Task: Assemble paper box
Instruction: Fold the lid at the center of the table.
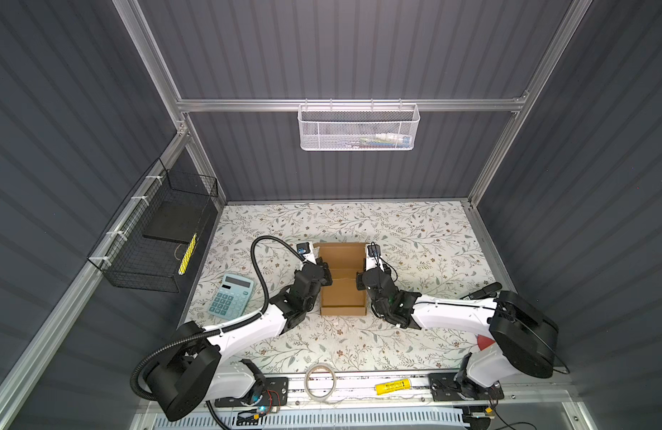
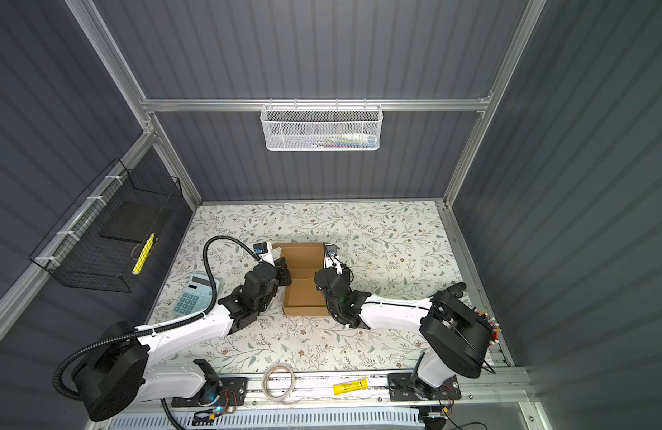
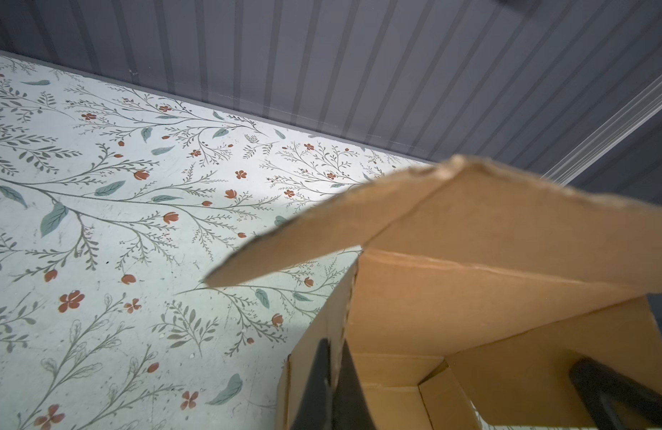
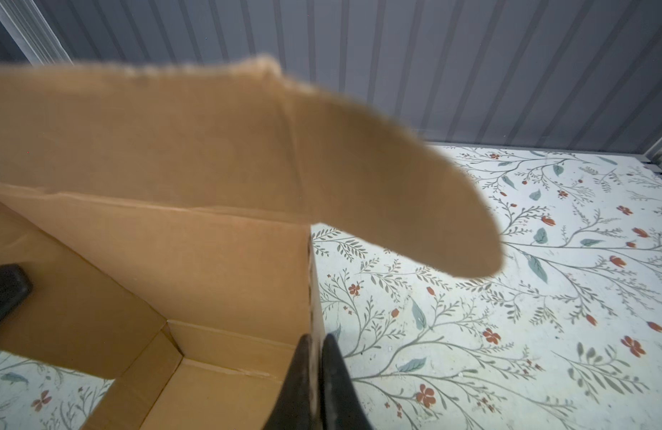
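Room beyond paper box (image 1: 342, 298) — calculator (image 1: 230, 301) left

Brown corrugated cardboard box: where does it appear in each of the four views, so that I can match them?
In a top view: brown corrugated cardboard box slightly below picture centre, lid open.
In a top view: same box, slightly left of and below picture centre.
Left wrist view: close up, its side wall in the left gripper.
Right wrist view: close up, its side wall in the right gripper.
Shared landmark: floral-patterned tabletop.
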You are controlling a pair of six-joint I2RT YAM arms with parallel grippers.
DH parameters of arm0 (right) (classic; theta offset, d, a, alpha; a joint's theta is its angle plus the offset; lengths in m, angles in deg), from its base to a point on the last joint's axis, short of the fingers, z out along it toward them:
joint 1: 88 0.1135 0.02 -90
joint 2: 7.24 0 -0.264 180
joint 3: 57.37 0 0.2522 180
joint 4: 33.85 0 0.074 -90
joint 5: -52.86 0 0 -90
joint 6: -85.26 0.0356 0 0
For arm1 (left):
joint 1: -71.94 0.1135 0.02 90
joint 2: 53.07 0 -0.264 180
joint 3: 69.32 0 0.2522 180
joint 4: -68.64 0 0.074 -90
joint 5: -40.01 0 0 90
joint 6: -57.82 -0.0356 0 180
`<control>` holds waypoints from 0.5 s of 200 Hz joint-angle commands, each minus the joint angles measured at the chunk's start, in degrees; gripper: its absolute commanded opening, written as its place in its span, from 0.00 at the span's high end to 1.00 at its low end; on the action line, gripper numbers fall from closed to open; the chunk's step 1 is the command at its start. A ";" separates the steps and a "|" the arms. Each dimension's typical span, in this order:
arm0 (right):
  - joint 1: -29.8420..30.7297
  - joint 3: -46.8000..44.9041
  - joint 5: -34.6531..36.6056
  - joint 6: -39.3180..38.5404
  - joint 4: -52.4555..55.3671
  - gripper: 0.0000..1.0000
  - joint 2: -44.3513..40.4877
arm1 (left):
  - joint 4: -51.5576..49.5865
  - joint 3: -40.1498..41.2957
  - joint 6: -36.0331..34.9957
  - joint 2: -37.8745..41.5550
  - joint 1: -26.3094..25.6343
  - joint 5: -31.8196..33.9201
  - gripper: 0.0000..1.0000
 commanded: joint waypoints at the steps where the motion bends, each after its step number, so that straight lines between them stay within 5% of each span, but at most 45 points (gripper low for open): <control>1: 0.56 0.73 0.39 1.45 2.46 0.90 0.74 | -0.24 1.29 1.61 0.36 -0.80 1.07 1.00; 100: 1.35 2.22 0.43 2.26 4.39 0.94 1.58 | 0.48 2.26 1.48 0.80 -1.81 2.07 1.00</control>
